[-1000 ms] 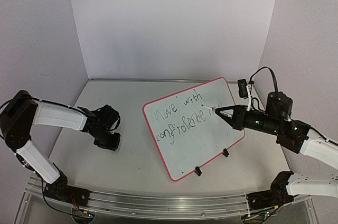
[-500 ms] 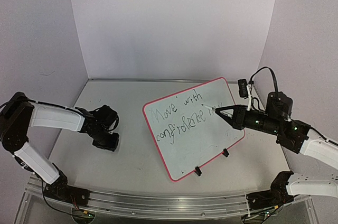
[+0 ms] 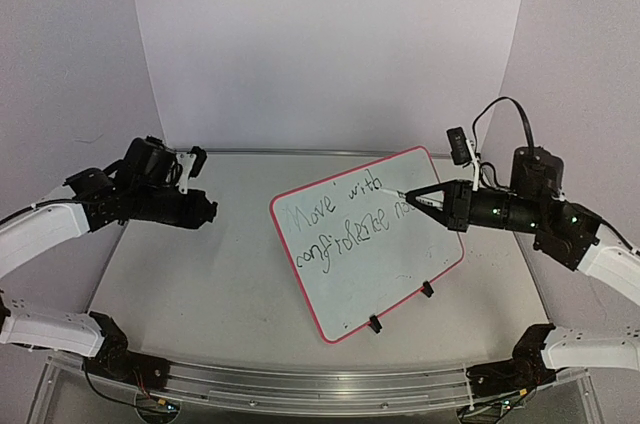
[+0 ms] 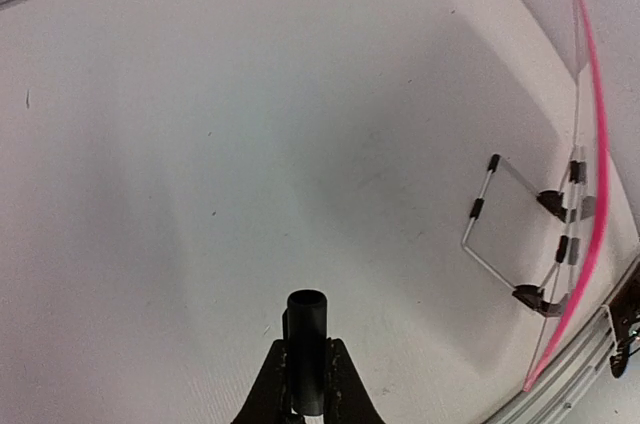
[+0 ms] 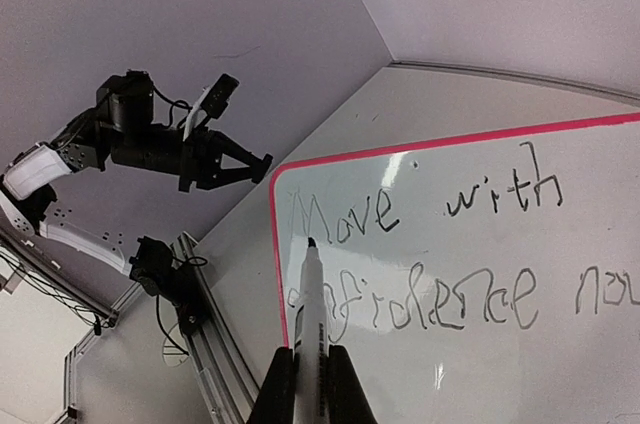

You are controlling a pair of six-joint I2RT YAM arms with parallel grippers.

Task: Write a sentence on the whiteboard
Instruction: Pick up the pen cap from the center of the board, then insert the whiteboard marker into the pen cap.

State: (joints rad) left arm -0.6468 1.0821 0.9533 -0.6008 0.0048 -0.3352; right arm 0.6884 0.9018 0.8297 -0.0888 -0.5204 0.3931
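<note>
From above, a pale grey worktop sits between plain pale lilac walls. The large white whiteboard with a pink-red rim stands tilted right of centre on two small black clip feet, and the sentence runs across it in two slanted rows of black handwriting. The left gripper hangs over the worktop's left side, well apart from the board. The right gripper points a white marker at the right end of the writing.

From the left wrist, the left gripper is closed on a short black tube above the bare worktop. The whiteboard's rim and its wire stand show edge-on at right.

From the right wrist, the right gripper is clamped on the marker. Its black tip is over the whiteboard, though contact cannot be judged. The sentence reads "Move with confidence no", cut off at the frame's right edge.
</note>
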